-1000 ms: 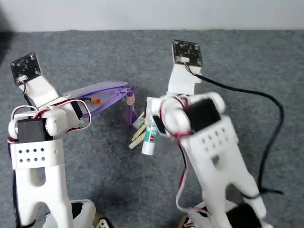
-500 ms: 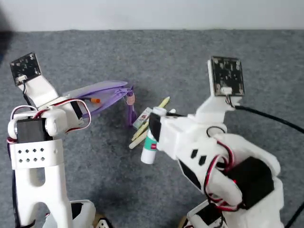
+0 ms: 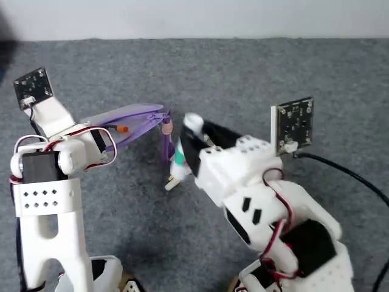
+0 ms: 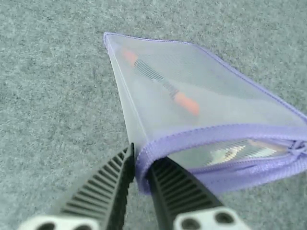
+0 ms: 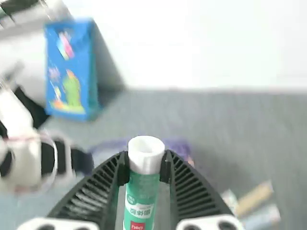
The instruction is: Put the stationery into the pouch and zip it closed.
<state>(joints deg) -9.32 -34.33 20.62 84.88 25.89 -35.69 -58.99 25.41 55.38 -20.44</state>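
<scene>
A translucent purple pouch (image 3: 132,120) lies on the grey carpet with an orange pen (image 3: 121,128) inside. My left gripper (image 4: 139,168) is shut on the pouch's (image 4: 201,110) purple zipper edge, and the pen (image 4: 160,82) shows through its wall. My right gripper (image 5: 144,165) is shut on a green and white glue stick (image 5: 143,184), held cap-up off the carpet. In the high view the glue stick (image 3: 184,146) hangs just right of the pouch's open end. Leftover stationery (image 3: 172,180) lies below it, mostly hidden by the right arm.
A blue box (image 5: 72,67) stands against the far wall. The left arm (image 5: 21,153) stands beside the pouch in the right wrist view. A black cable (image 3: 349,173) trails over the carpet on the right. A few sticks (image 5: 254,199) lie on the carpet.
My right gripper has lifted the glue stick off the pile and swung it up towards the pouch's opening. The left arm and the pouch have stayed still.
</scene>
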